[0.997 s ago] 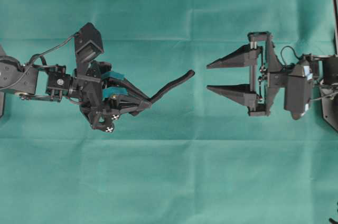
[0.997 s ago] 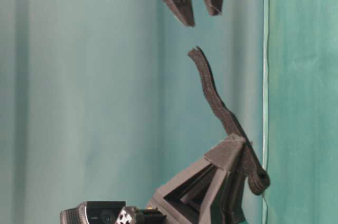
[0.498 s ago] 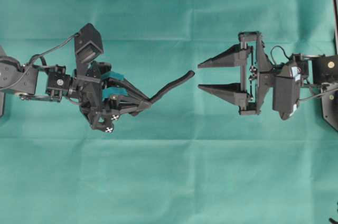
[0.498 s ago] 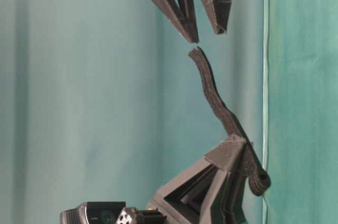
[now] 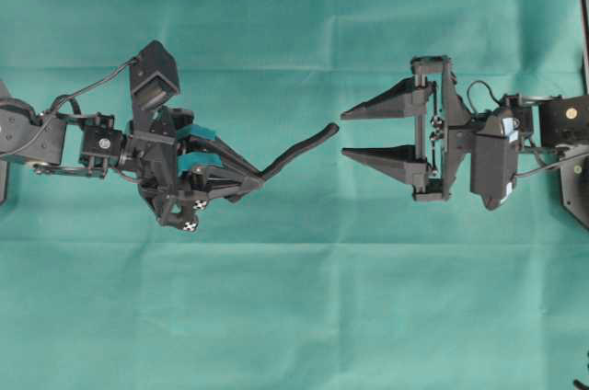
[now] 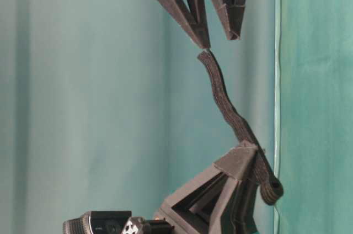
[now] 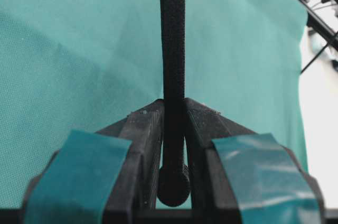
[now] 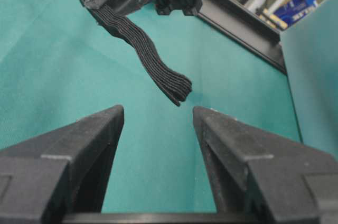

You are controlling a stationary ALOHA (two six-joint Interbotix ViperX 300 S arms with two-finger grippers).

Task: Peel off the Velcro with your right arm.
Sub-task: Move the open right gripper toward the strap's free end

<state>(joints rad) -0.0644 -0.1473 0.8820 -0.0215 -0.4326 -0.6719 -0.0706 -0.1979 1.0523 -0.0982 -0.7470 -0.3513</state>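
Overhead view: left hand [image 5: 241,186] clamping Velcro [image 5: 302,148], right hand [image 5: 344,134] agape; no legible writing.

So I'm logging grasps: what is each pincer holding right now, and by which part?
The left pincer clamps the Velcro just above its knob end. The right pincer is open, holding nothing, with the strap's free tip just short of it.

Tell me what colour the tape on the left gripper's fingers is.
Teal, on both fingers of the left gripper; clearest in the left wrist view.

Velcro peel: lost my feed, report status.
Left gripper shut on Velcro. Right gripper open, just short of the free end, not touching. Nothing in the way.
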